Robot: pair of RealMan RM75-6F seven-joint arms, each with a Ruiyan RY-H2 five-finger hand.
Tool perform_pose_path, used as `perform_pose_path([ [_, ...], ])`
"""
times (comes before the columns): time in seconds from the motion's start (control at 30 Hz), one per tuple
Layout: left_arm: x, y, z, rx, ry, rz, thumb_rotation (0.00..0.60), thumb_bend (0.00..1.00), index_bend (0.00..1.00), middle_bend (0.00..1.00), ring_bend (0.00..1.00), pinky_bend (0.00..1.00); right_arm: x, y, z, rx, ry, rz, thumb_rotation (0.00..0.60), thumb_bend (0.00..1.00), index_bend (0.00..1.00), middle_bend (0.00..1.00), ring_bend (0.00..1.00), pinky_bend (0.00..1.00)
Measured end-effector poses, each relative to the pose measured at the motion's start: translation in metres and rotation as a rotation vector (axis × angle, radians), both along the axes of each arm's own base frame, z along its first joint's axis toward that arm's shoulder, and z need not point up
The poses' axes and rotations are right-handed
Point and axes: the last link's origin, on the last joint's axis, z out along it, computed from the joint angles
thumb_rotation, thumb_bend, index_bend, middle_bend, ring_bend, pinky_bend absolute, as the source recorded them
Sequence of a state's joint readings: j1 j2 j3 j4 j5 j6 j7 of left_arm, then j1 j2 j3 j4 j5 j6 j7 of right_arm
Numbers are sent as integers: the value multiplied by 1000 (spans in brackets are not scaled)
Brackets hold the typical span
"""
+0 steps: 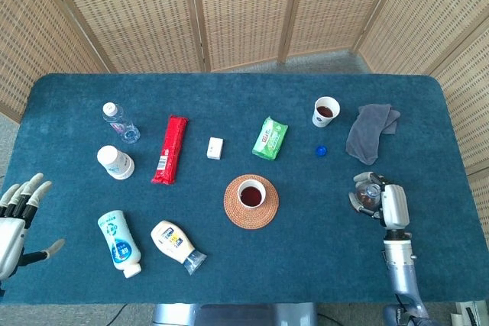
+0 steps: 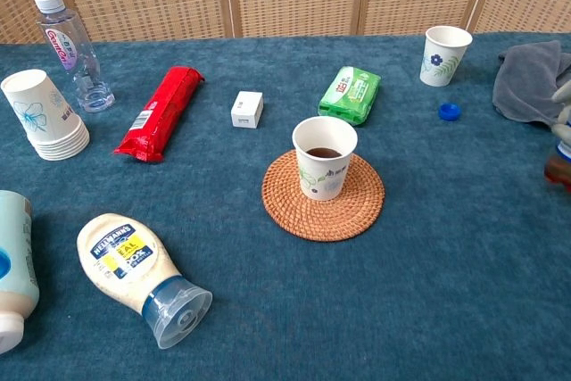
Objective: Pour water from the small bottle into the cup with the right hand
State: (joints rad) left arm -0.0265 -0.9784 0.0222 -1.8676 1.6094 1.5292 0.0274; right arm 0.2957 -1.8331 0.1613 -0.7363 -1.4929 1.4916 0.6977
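Observation:
My right hand [image 1: 386, 204] grips a small open-necked bottle [image 1: 365, 197] with dark liquid, held upright over the table's right side. In the chest view only the bottle's lower part [image 2: 559, 168] and some fingertips [image 2: 564, 93] show at the right edge. A paper cup [image 1: 250, 193] holding dark liquid stands on a round woven coaster [image 1: 251, 215] at the table's middle, well left of that hand; the chest view shows the cup [image 2: 324, 156] there too. The bottle's blue cap [image 1: 322, 150] lies loose on the cloth. At the left edge my left hand [image 1: 17, 215] hangs with fingers spread, holding nothing.
A second paper cup [image 1: 325, 111] and a grey rag [image 1: 371, 131] lie behind the right hand. A green packet [image 1: 270, 137] lies just right of the middle; a white box [image 1: 215, 147], red packet [image 1: 170, 149], water bottle [image 1: 120, 121], cup stack [image 1: 115, 162] and two squeeze bottles [image 1: 177, 244] fill the left half.

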Motion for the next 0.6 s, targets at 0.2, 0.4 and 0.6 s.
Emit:
perform_pose_path([
  [0.2,-1,0,3,8,-16,-3,600,147,0,0,0,0,17,-2,-3,-1,69,42,600,654,451,665,561,889],
  [0.4,0,0,6,8,-36,-14,600,147,0,0,0,0,36,-3,-5,-10,147,79,600,654,453,666,561,889],
  [0.6,0,2,8,3,-49,-20,600,146,0,0,0,0,58,-5,-8,-19,212,105,600,654,457,672,561,889],
])
